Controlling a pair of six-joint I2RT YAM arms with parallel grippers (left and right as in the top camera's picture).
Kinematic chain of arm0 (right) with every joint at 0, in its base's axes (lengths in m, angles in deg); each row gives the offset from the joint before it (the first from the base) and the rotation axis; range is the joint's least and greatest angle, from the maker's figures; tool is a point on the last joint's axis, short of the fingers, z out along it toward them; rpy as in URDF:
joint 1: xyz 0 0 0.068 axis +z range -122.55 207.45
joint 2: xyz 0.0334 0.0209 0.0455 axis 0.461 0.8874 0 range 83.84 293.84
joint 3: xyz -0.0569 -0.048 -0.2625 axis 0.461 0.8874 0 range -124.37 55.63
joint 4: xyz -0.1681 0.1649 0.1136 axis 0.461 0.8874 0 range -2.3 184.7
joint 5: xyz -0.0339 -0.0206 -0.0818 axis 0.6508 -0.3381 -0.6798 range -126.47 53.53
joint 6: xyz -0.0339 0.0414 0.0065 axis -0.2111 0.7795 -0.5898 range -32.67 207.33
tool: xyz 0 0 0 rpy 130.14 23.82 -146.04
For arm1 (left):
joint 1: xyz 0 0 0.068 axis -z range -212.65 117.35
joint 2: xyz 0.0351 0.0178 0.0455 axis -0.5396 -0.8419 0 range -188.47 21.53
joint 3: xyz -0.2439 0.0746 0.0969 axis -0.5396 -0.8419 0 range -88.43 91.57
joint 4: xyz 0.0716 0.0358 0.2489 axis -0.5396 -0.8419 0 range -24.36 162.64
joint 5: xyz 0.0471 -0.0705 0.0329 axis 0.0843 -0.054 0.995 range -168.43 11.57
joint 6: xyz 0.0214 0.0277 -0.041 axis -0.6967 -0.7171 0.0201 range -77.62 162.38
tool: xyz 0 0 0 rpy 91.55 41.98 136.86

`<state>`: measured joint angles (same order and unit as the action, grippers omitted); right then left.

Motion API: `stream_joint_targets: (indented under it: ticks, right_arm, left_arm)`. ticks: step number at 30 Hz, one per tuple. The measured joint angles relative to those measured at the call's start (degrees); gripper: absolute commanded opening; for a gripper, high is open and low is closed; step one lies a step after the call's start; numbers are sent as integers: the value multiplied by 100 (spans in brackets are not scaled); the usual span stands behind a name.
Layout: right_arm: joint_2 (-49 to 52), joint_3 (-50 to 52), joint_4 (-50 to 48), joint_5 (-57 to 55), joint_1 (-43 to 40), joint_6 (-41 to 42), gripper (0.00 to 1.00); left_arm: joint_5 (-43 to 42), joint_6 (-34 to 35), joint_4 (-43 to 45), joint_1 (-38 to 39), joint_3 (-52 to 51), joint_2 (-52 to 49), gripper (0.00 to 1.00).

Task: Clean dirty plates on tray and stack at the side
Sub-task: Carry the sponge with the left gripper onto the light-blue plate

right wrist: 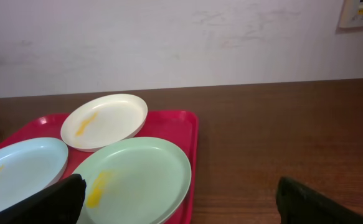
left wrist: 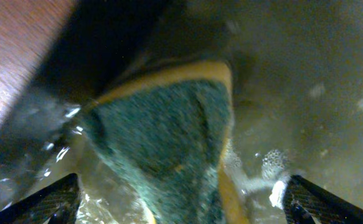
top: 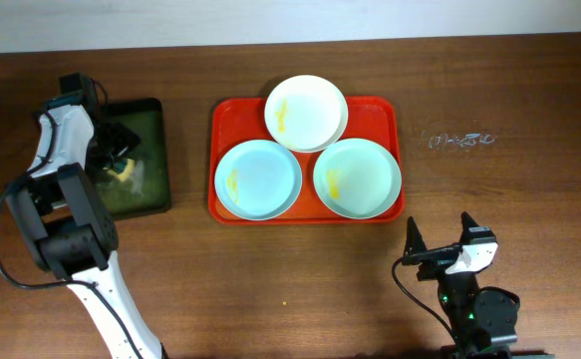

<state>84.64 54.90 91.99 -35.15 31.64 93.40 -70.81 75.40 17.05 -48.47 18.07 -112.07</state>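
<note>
A: Where are the plates?

B: All three lie on the red tray (top: 226, 204), which sits on the counter (top: 529, 209) about midway between its left and right edges, nearer the far edge. The white plate (top: 306, 113) is at the tray's far side and reaches over its far rim. The blue plate (top: 258, 179) is at the near left. The green plate (top: 358, 178) is at the near right.

A: Clean or dirty?

B: Each one carries a yellow smear. The white plate's rim appears to overlap the other two, and those two are just beside each other.

A: And the left gripper (top: 117, 152)?

B: It is over the dark tray (top: 148, 184), close to the counter's left edge. In the left wrist view its fingers stand wide apart. A sponge (left wrist: 162, 143), green scouring face up with a yellow edge, lies between them in wet foam. I cannot tell whether either finger touches it.

A: The right gripper (top: 439, 235)?

B: Near the counter's near edge, right of the middle and close beside the tray. Its fingers are spread wide with nothing between them, and its camera looks across the counter at the three plates.
</note>
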Motion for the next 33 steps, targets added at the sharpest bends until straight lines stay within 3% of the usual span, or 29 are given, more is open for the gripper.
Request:
stream_joint_targets:
  ticks: [1, 2, 3, 5, 10, 15, 21, 25, 29, 33]
  right_arm:
    - [0, 0, 0, 0, 0, 0, 99]
    - [0, 0, 0, 0, 0, 0, 98]
    - [0, 0, 0, 0, 0, -4, 98]
    - [0, 0, 0, 0, 0, -2, 98]
    - [0, 0, 0, 0, 0, 0, 98]
    - [0, 0, 0, 0, 0, -2, 99]
    - [0, 0, 0, -2, 0, -4, 98]
    - [0, 0, 2, 0, 0, 0, 98]
    - [0, 0, 0, -2, 0, 0, 98]
    - [-2, 0, 0, 0, 0, -2, 99]
  left_arm:
    - [76, 0, 33, 0, 0, 0, 68]
    - [151, -13, 79, 0, 0, 0, 35]
    - [243, -7, 127, 0, 0, 0, 13]
    - [313, 4, 125, -2, 0, -2, 0]
    - [374, -68, -343, -13, 57, -2, 0]
    - [-136, -92, -1268, -13, 1062, 120, 0]
    - [-817, -107, -1626, -7, 1836, 1320, 0]
    - [-841, -140, -1150, 149, 1088, 1235, 0]
    - [-892, -680, -1003, 387, 282, 697, 0]
    - [-1054, -920, -1674, 295, 857, 708, 0]
